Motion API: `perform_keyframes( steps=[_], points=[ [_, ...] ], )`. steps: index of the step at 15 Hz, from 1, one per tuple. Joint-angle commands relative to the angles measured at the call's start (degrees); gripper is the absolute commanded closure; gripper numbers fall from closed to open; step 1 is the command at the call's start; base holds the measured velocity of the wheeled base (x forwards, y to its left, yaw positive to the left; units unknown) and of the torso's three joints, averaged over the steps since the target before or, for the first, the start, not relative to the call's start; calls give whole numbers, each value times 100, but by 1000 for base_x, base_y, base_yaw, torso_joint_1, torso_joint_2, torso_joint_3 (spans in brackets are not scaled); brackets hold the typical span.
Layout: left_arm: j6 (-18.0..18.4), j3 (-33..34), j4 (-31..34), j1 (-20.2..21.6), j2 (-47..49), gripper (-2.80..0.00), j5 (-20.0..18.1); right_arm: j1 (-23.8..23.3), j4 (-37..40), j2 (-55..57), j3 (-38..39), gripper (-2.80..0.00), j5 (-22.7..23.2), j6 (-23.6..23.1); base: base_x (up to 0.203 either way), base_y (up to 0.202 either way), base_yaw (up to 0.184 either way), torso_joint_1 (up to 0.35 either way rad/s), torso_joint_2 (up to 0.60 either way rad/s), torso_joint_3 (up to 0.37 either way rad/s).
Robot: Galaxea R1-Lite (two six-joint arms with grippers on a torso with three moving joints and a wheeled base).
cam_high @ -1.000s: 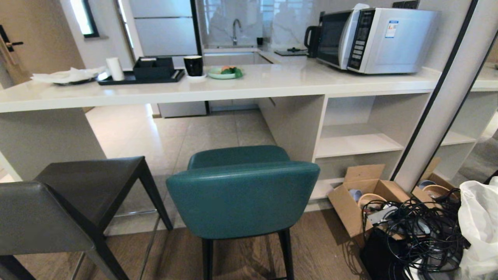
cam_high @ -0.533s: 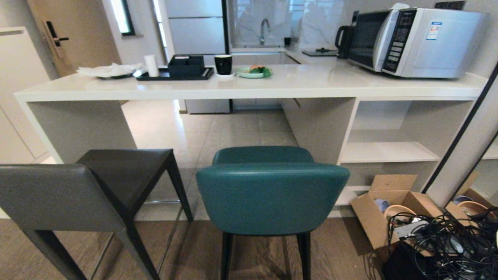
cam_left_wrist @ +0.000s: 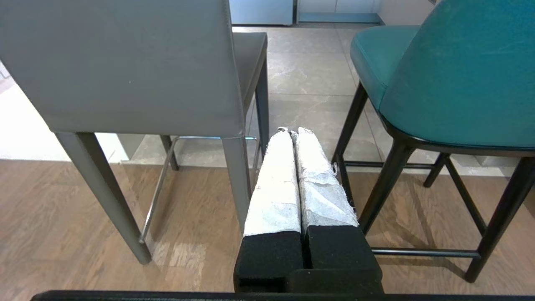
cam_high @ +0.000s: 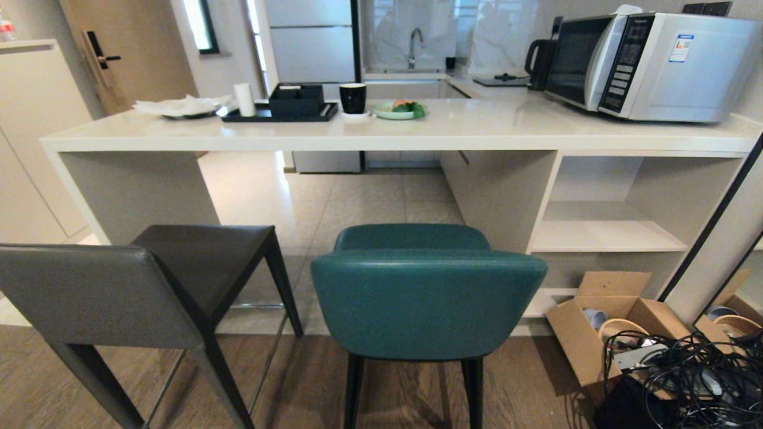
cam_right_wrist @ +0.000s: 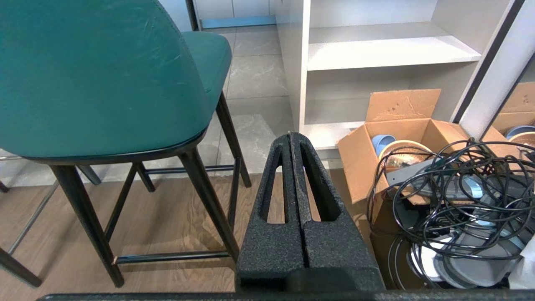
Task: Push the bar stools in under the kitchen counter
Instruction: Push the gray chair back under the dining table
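Whole view swung right to left since a second ago: camera moved, not the stools; desk's left end now in frame. Left pincer [cam_left_wrist: 291,130] pressed together, low behind the gap between stools; right pincer [cam_right_wrist: 291,134] likewise, beside teal stool's [cam_high: 426,298] right flank. Neither touching anything. Grey stool [cam_high: 101,295] near left, teal one centre, both standing out from desk [cam_high: 477,134], backs toward robot. Likely moderately heavy, tall, tippy; padded backs soft, legs draggy on wood. Best pushed low on backrest or seat edge. Cable pile [cam_high: 691,375] right.
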Motion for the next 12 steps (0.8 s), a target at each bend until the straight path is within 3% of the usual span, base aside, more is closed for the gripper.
perform_keyframes(
  steps=[1,5,12],
  points=[
    [5,0,-2,-2,10,0,2,0,-4,7,0,0,-1,0,0,0,0,0,0,0],
    [-35,0,-2,-2,15,0,10,0,-4,7,0,0,-1,0,0,20,-4,1,0,0],
    [-43,0,-2,-2,6,0,15,0,-4,-1,0,0,-1,8,0,188,-3,2,1,5]
  ],
)
